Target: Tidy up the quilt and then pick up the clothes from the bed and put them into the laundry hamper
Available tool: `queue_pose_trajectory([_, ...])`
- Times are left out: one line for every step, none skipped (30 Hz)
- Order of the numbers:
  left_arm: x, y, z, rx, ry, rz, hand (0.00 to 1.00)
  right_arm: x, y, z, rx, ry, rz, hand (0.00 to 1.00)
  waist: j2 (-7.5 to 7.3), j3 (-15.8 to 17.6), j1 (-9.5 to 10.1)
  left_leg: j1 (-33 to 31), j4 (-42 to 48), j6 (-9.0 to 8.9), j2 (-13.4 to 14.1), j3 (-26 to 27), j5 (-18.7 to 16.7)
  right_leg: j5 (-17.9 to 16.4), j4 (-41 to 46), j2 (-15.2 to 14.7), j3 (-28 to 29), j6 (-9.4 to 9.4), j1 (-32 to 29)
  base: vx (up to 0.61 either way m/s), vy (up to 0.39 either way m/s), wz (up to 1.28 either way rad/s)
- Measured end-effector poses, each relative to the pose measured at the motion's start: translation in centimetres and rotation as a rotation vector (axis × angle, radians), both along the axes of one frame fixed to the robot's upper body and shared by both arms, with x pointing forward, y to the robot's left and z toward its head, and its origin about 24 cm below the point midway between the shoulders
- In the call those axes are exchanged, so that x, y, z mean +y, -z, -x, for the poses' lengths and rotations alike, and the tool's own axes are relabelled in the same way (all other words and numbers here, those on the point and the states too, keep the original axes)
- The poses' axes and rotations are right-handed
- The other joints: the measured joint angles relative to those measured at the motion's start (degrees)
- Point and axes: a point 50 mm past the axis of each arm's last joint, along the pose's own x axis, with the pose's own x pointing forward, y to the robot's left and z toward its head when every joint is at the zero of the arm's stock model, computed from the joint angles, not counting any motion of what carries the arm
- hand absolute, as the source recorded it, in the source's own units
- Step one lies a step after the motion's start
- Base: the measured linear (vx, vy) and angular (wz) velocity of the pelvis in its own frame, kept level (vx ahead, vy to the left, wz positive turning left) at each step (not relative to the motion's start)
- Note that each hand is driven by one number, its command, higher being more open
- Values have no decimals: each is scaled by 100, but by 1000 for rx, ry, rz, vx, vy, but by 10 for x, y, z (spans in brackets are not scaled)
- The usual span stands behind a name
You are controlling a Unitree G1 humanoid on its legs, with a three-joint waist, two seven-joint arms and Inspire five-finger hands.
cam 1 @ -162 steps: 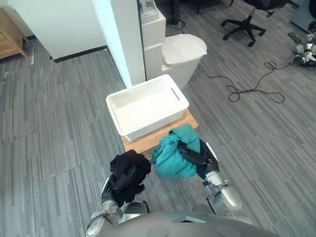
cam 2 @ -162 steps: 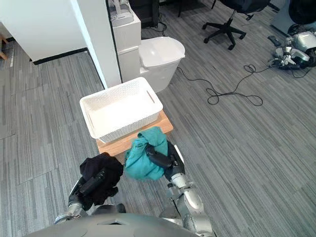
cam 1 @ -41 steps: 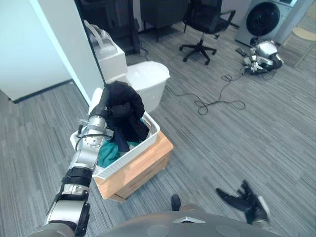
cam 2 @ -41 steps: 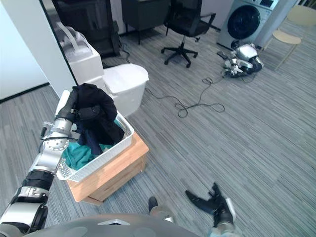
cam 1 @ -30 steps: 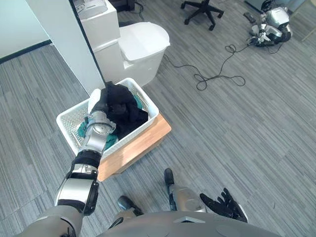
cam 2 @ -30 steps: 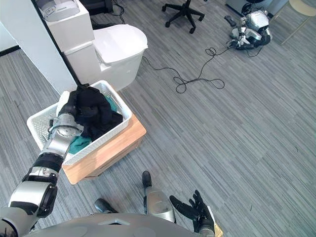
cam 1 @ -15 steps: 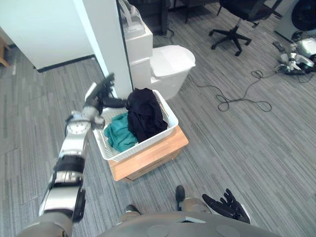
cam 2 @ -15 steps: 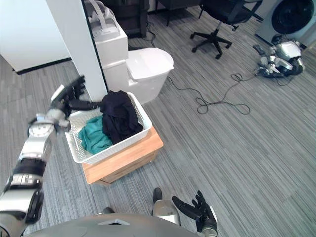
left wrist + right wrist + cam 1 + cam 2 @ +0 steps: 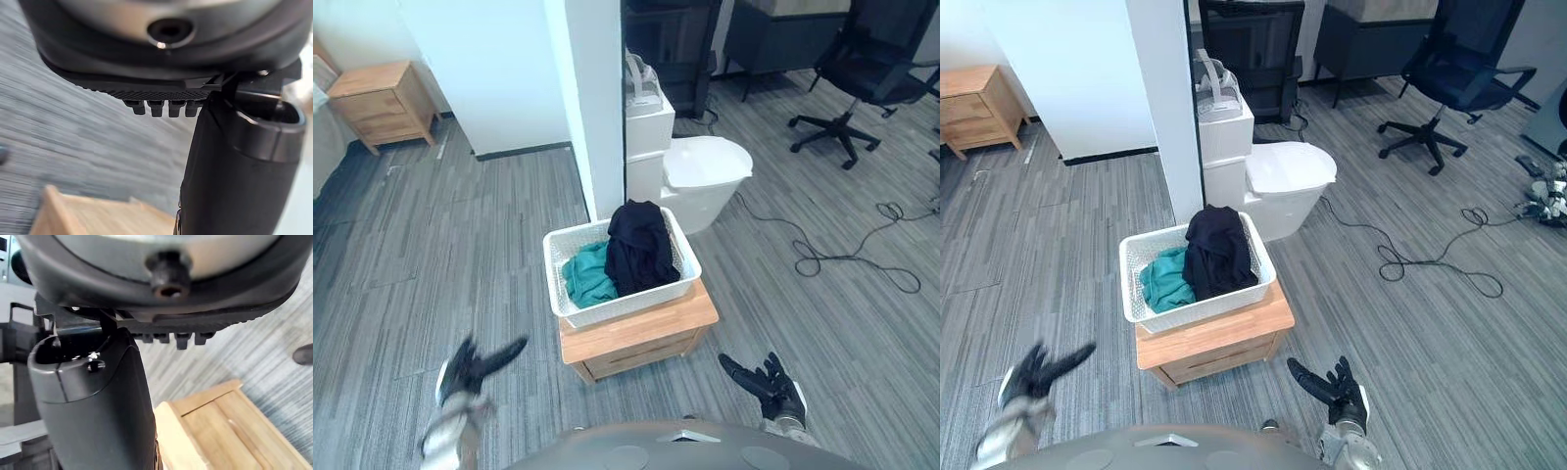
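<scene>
The black garment and the teal garment lie in the white laundry hamper on the low wooden table. The left hand and right hand hang low, well apart from it, fingers spread and empty.

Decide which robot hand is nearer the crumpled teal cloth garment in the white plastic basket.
Left. The left hand hangs left of the teal garment, which lies in the left half of the white basket; the right hand is farther, to the right.
</scene>
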Motion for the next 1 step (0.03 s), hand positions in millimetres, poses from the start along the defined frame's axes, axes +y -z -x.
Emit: queue_pose_trajectory([-4,9,30,50,-114,52,100,5,4,0,16,15,-24,100,-47,-18,59,8,0,0,1,-21,1,-7,-1,-3,-32,-4,27,24,-17,10])
